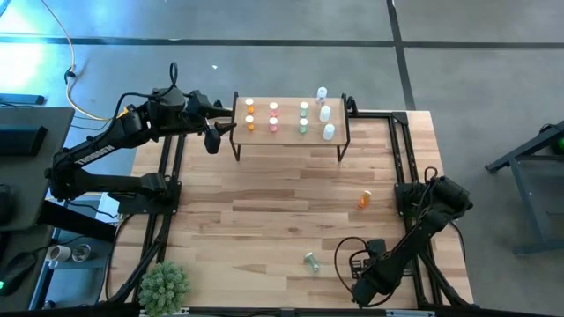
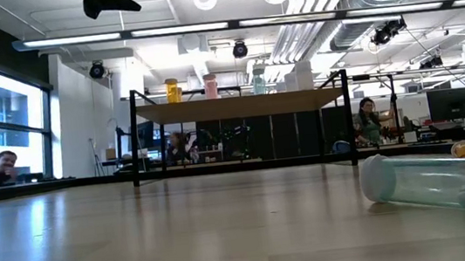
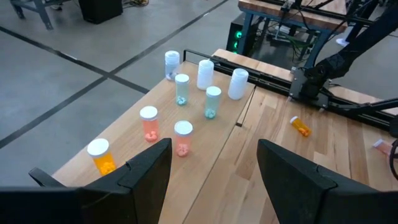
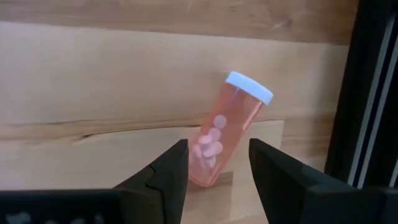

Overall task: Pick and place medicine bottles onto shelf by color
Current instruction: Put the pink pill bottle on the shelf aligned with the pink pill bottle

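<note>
On the shelf (image 1: 289, 139) at the far edge stand orange (image 1: 249, 115), pink (image 1: 273, 117), green (image 1: 303, 118) and white (image 1: 326, 113) medicine bottles, sorted in rows. My left gripper (image 3: 214, 169) hangs open in the air off the shelf's left end (image 1: 211, 138). A pink bottle (image 4: 225, 134) lies on its side on the table at the near right. My right gripper (image 4: 217, 169) points down over it, open, with a finger on either side of its bottom end; in the high view the arm (image 1: 363, 283) hides this bottle.
A green bottle (image 1: 311, 261) (image 2: 436, 182) lies on its side near the front edge, left of my right gripper. An orange bottle (image 1: 364, 199) lies at mid right. A green plant (image 1: 164, 286) stands at the near left corner. Black rails (image 1: 401, 150) run along the table's sides.
</note>
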Motion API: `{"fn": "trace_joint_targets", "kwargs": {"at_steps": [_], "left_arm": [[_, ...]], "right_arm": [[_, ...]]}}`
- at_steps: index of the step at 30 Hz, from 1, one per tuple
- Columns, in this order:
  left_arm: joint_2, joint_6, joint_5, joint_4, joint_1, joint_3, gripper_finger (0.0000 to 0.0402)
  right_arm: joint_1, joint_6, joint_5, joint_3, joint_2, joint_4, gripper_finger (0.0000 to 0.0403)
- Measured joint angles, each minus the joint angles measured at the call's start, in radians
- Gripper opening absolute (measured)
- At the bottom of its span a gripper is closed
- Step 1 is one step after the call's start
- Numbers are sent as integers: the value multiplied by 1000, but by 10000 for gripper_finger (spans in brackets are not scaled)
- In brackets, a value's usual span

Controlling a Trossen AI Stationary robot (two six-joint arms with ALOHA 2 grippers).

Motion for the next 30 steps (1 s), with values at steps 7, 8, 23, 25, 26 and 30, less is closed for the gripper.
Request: {"fn": "trace_joint_targets", "kwargs": {"at_steps": [7, 8, 23, 25, 26, 30], "left_arm": [[0, 0, 0, 1, 0, 0, 227], [0, 0, 0, 1, 0, 0, 227], [0, -10, 0, 0, 0, 0, 227], [0, -10, 0, 0, 0, 0, 227], [0, -10, 0, 0, 0, 0, 227], [0, -10, 0, 1, 0, 0, 227]], "right_arm": [[1, 13, -53, 0, 18, -4, 160], [1, 14, -53, 0, 19, -4, 160], [-9, 17, -77, -76, 17, 129, 160], [-8, 15, -73, -77, 17, 134, 160], [-9, 15, -73, -77, 18, 135, 158], [-9, -8, -68, -77, 19, 145, 132]]}}
